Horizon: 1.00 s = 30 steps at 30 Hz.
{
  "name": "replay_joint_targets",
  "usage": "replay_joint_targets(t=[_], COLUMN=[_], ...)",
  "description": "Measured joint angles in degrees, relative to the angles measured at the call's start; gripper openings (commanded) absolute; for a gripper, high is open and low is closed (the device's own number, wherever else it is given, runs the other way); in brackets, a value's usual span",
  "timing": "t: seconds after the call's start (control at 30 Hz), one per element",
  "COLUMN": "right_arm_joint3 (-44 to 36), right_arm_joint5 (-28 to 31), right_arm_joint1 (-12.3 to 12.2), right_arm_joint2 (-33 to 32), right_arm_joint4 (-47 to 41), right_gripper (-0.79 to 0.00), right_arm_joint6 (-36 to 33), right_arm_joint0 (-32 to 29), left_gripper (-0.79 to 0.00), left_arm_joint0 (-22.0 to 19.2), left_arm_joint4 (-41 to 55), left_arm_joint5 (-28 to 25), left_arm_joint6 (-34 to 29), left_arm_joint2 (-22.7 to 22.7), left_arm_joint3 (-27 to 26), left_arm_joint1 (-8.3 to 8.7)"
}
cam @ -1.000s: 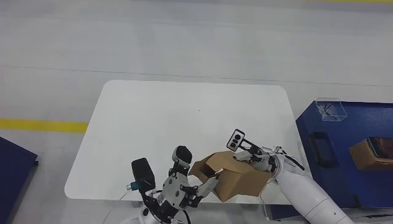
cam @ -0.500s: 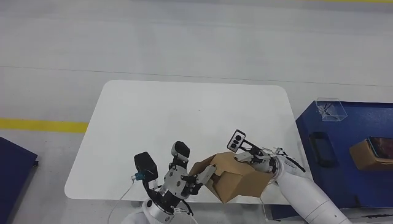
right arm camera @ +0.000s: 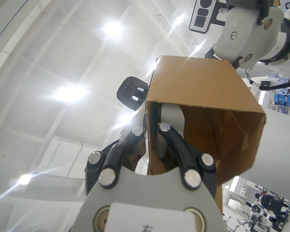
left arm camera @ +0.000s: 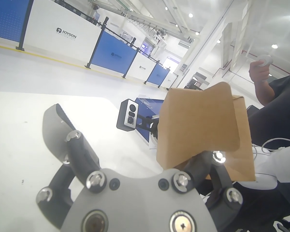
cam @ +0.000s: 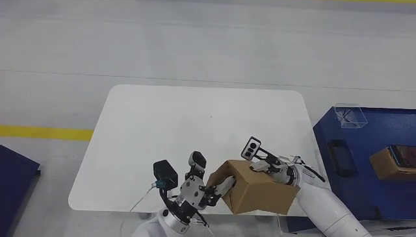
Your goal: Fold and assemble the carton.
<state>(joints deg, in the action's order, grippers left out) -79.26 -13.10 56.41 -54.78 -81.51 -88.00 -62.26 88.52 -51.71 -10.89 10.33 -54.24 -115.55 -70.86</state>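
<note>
- R gripper [right arm camera: 149, 129]: clamped on 1 wall of the carton [right arm camera: 200, 83]. 1 finger [right arm camera: 170, 141] is inside the open end, the other is outside, and the cardboard edge is pinched between them.
- Top view: R gripper holds the carton's upper-right edge, lower right-of-centre in frame. Its wrist cam sticks out just above the carton.
- Carton's open end faces the R wrist. Brown inner walls are visible, with 1 inner panel creased.
- L gripper [cam: 212, 172]: fingers wide apart, nothing clamped. 1 finger [left arm camera: 56, 124] hangs free over the table [cam: 195, 120]. The other is against the carton's L side, its tip tucked under a flap [left arm camera: 200, 119].
- Flap: rounded corners, folded across the carton face nearest the L gripper.
- Top view: L gripper is at lower centre of frame, just L of the carton, with 1 finger touching its L face.
- Carton: plain brown, box-shaped and tilted, held between the 2 grippers. It sits over the table's lower edge, lower right-of-centre in frame. It's clear of the tabletop.
- Table: white with rounded corners, mid-frame.
- Right edge of frame: blue cart [cam: 364, 139] beside the table. A clear tub [cam: 350, 115] is at its upper corner, and a 2nd brown box [cam: 392, 162] is lower right on it.
- Floor: pale grey. 1 yellow line [cam: 45, 132] runs at the L edge, level w/ the table's middle.
</note>
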Motion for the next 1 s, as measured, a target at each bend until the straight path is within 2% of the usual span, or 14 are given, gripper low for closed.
replay_joint_targets(t=[0.17, 0.4, 0.57, 0.7, 0.8, 1.0], right_arm_joint3=[-0.34, -0.10, 0.29, 0.57, 0.71, 1.05], right_arm_joint5=[-0.30, -1.00, -1.17, -1.14, -1.15, -1.21], right_arm_joint1=[-0.01, 0.04, 0.29, 0.52, 0.65, 0.79], right_arm_joint2=[-0.70, -1.47, -1.26, -0.95, -0.82, -0.32], right_arm_joint4=[0.03, 0.01, 0.20, 0.71, 0.99, 2.93], right_gripper=[-0.785, -0.785, -0.785, -0.785, -0.785, -0.785], right_arm_joint6=[0.00, 0.00, 0.00, 0.00, 0.00, 0.00], right_arm_joint0=[-0.26, -0.38, -0.18, -0.01, 0.07, 0.30], left_gripper=[0.000, 0.000, 0.000, 0.000, 0.000, 0.000], left_arm_joint0=[0.35, 3.32, 5.24, 5.84, 5.43, 5.39], left_arm_joint4=[0.11, 0.55, 8.42, 16.73, 22.64, 27.59], left_arm_joint5=[-0.46, -2.16, -10.18, -19.57, -24.20, -27.94], left_arm_joint6=[0.29, 1.83, 0.90, -5.08, -11.12, -17.36], left_arm_joint2=[-0.38, -3.27, -5.63, -6.99, -7.60, -9.03], left_arm_joint3=[-0.57, -3.58, -5.17, -6.16, -7.04, -8.44], left_arm_joint1=[-0.07, 0.37, 0.91, 1.66, 2.19, 2.92])
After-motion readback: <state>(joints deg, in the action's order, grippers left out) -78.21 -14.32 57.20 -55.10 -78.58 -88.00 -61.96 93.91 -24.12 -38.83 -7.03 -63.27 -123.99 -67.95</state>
